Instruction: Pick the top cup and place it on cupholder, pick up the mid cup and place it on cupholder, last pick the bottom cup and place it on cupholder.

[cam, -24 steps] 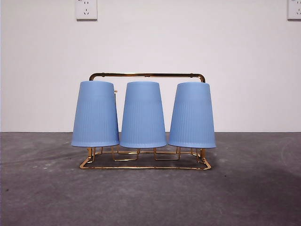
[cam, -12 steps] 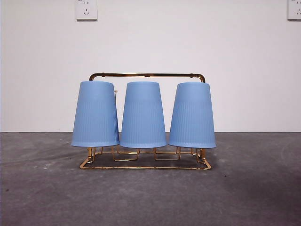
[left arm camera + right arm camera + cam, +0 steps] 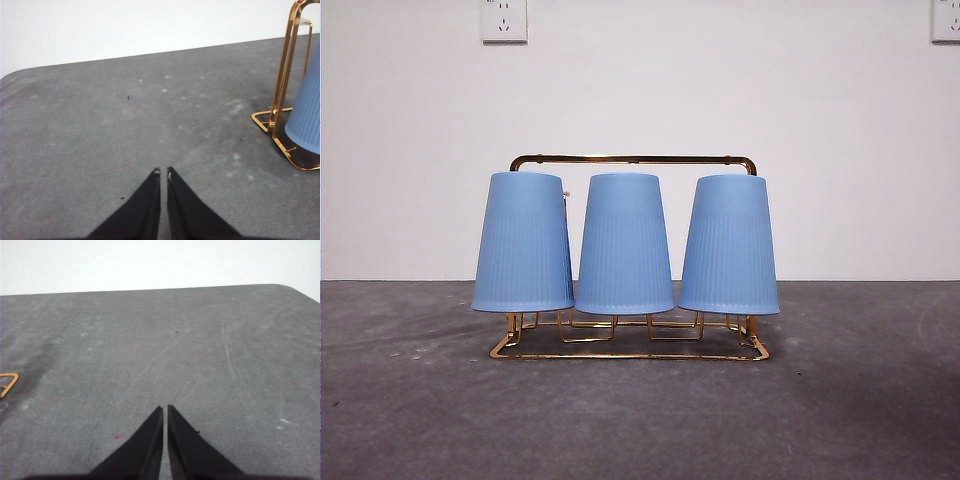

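Observation:
Three blue ribbed cups stand upside down in a row on the gold wire cupholder (image 3: pixel 632 159): a left cup (image 3: pixel 523 243), a middle cup (image 3: pixel 624 245) and a right cup (image 3: pixel 729 246). The left wrist view catches one end of the cupholder (image 3: pixel 282 75) with a blue cup (image 3: pixel 306 119) on it. My left gripper (image 3: pixel 163 173) hangs shut over bare grey table, well away from the rack. My right gripper (image 3: pixel 164 409) is shut too, over bare table, and only a corner of the cupholder base (image 3: pixel 7 382) shows at the edge of its view. Neither gripper appears in the front view.
The grey table (image 3: pixel 860 400) runs back to a white wall with two sockets (image 3: pixel 504 20) high up. The table's rounded corners show in both wrist views.

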